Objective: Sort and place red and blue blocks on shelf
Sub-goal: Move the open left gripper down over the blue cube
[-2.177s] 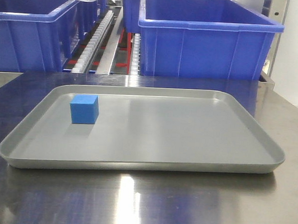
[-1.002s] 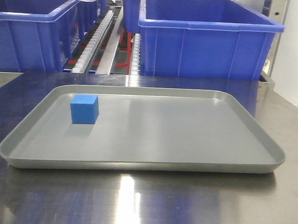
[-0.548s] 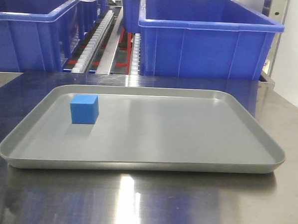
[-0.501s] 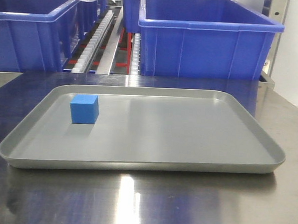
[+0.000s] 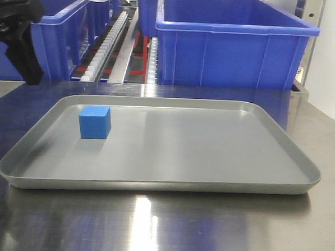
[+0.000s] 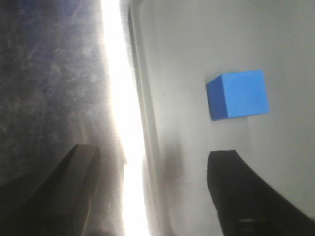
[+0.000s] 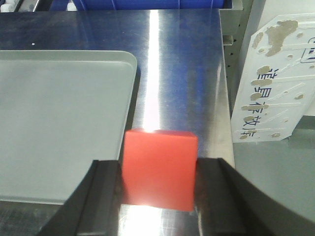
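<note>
The blue block (image 5: pixel 94 122) sits on the left part of the grey tray (image 5: pixel 209 187). In the left wrist view the blue block (image 6: pixel 238 94) lies ahead and to the right of my left gripper (image 6: pixel 155 153), which is open over the tray's left rim (image 6: pixel 140 108) with nothing between its fingers. From the front, that gripper (image 5: pixel 23 45) shows as a dark shape at the upper left, above the table. My right gripper (image 7: pixel 160 169) is shut on the red block (image 7: pixel 158 150), held above the steel tabletop just right of the tray. The shelf's roller tracks (image 5: pixel 107 43) run behind the table.
Large blue crates (image 5: pixel 233 44) stand on the shelf at the left and right behind the steel tabletop (image 5: pixel 162 226). The tray's right corner (image 7: pixel 129 61) lies left of the red block. A white printed panel (image 7: pixel 275 83) stands beyond the table's right edge.
My left gripper has come into the front view at the upper left. The blue block and the tray have not moved.
</note>
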Robot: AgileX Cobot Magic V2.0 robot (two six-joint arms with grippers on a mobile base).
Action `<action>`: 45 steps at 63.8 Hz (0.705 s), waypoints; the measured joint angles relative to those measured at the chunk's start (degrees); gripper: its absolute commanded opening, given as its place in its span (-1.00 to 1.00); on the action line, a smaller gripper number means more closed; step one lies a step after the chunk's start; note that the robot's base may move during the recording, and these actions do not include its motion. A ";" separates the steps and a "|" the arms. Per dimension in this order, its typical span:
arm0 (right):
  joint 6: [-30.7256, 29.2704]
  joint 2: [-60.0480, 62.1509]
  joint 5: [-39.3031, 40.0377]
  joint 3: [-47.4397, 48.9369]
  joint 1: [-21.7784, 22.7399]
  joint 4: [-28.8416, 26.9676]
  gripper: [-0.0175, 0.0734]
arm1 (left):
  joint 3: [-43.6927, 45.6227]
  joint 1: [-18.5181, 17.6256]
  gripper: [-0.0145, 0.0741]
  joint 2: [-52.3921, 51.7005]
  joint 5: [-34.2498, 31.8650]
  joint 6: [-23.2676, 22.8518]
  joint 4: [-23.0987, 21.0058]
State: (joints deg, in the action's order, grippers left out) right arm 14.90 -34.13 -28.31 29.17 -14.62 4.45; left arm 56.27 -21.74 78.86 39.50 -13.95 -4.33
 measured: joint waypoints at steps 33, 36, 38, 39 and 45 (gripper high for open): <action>0.00 0.00 0.00 0.00 0.00 0.00 -0.50 | 3.75 -2.61 0.49 4.51 -3.07 -1.45 -0.60; 0.00 0.00 0.00 0.00 0.00 0.00 -0.50 | 4.19 -3.10 0.49 5.15 -3.07 -1.45 -0.60; 0.00 0.00 0.00 0.00 0.00 0.00 -0.50 | 4.73 -3.40 0.49 5.55 -3.07 -1.45 -0.60; 0.00 0.00 0.00 0.00 0.00 0.00 -0.50 | 4.87 -3.75 0.49 5.76 -3.07 -1.57 -0.64; 0.00 0.00 0.00 0.00 0.00 0.00 -0.50 | 5.76 -4.78 0.49 7.15 -3.17 -2.50 -0.77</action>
State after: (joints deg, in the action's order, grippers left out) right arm 14.90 -34.13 -28.31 29.17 -14.62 4.45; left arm 62.03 -26.52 86.01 36.33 -16.45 -5.10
